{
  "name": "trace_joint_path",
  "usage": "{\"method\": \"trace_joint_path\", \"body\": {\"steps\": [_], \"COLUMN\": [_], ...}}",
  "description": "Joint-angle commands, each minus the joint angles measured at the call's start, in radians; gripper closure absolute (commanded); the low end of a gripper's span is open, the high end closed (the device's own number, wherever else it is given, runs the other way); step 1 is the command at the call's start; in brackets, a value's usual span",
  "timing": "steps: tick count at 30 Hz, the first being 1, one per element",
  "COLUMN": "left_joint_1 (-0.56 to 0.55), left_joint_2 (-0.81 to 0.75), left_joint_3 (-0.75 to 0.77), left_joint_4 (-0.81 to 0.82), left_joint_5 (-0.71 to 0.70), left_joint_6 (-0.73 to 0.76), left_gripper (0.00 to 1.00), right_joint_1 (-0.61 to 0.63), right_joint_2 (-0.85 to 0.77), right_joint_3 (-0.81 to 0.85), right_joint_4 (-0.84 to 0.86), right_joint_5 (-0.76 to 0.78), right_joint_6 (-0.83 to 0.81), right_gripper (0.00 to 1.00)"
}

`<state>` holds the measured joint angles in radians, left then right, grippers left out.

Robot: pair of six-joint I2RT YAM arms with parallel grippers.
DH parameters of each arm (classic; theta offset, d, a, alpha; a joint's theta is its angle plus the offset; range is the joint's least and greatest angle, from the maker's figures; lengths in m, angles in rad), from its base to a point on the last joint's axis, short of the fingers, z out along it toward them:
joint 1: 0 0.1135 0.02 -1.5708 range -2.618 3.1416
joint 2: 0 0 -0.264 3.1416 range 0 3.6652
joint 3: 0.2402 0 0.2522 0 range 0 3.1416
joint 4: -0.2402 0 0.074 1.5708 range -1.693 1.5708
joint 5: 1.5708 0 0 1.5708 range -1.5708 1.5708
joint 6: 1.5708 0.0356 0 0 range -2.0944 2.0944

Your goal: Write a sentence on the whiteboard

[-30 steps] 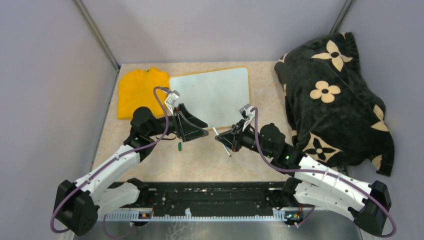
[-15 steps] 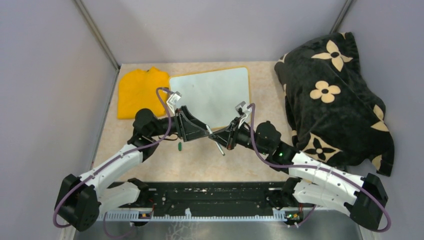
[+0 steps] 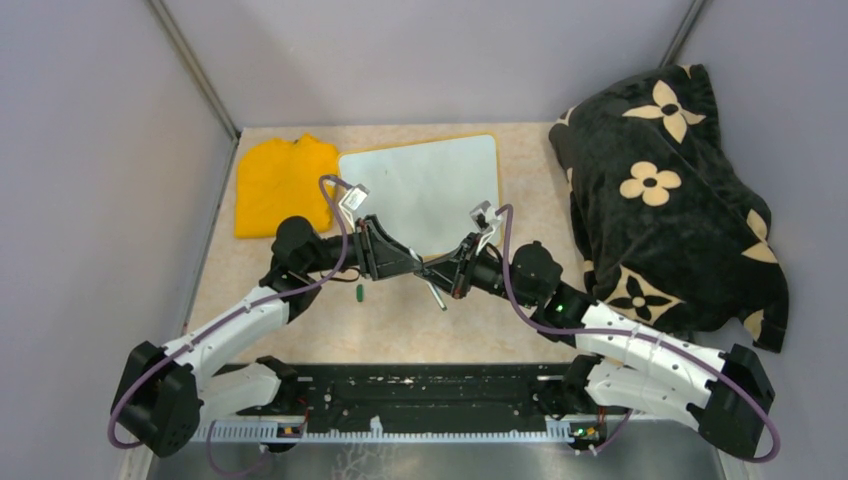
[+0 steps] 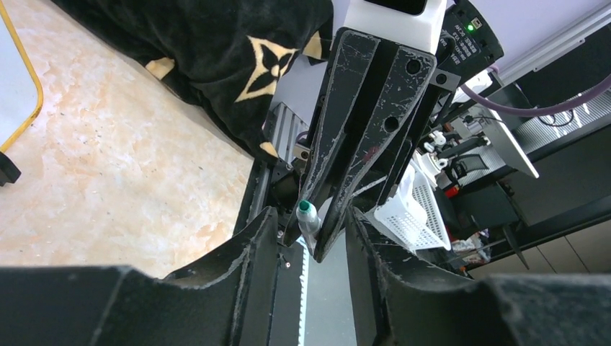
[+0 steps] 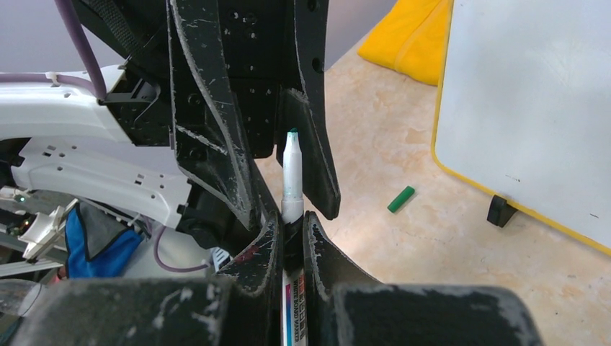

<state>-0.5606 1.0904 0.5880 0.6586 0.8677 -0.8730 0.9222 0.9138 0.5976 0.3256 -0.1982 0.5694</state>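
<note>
Right gripper (image 5: 292, 229) is clamping the uncapped marker (image 5: 291, 173), green tip poking into the left gripper (image 4: 311, 227), its jaws parted, while the whiteboard (image 3: 430, 185), looking blank, is lying just beyond both at twelve o'clock, long axis running nine to three.

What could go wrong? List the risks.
The left gripper straddles the marker at its bare green tip; closing there could smear ink or crush it. A misaligned squeeze might twist the marker in the right gripper, shut on its barrel. The green cap, loose on the table, could get swept away.
</note>
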Motion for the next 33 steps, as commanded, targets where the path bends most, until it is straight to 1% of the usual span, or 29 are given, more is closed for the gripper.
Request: {"method": "trace_joint_path", "body": {"steps": [1,6,8,10,17,21,23,26,30,31,33], "left_joint_1": [-0.008,-0.011,-0.011,-0.011,-0.017,-0.022,-0.024,-0.025,-0.026,-0.026,-0.026], "left_joint_2": [-0.002,-0.007,-0.011,-0.016,-0.02,-0.019,-0.018,-0.016,-0.025,-0.034,-0.052], "left_joint_3": [0.01,0.0,-0.006,-0.015,-0.025,-0.025,-0.025,-0.024,-0.027,-0.032,-0.037], "left_joint_4": [0.042,0.079,0.097,0.116,0.12,0.121,0.121,0.119,0.11,0.106,0.093], "left_joint_5": [-0.017,-0.034,-0.045,-0.055,-0.061,-0.063,-0.062,-0.061,-0.071,-0.082,-0.105], "left_joint_6": [-0.009,-0.04,-0.055,-0.074,-0.08,-0.08,-0.078,-0.076,-0.077,-0.076,-0.071], "left_gripper": [0.55,0.52,0.53,0.56,0.7,0.75,0.82,0.99,1.0,1.0,1.0], "right_joint_1": [0.006,0.006,0.006,0.006,0.006,0.006,0.005,0.006,0.006,0.005,0.006], "right_joint_2": [0.002,0.001,0.0,-0.001,-0.006,-0.006,-0.005,-0.006,-0.01,-0.014,-0.024], "right_joint_3": [0.042,0.042,0.041,0.038,0.031,0.031,0.031,0.033,0.04,0.041,0.035], "right_joint_4": [0.073,0.074,0.072,0.074,0.081,0.082,0.082,0.081,0.059,0.046,0.039], "right_joint_5": [-0.019,-0.021,-0.02,-0.018,-0.017,-0.017,-0.017,-0.017,-0.015,-0.013,-0.009], "right_joint_6": [0.009,0.008,0.007,0.008,0.012,0.013,0.014,0.018,0.028,0.033,0.043], "right_gripper": [1.0,1.0,1.0,1.0,1.0,1.0,1.0,1.0,1.0,0.94,0.76]}}
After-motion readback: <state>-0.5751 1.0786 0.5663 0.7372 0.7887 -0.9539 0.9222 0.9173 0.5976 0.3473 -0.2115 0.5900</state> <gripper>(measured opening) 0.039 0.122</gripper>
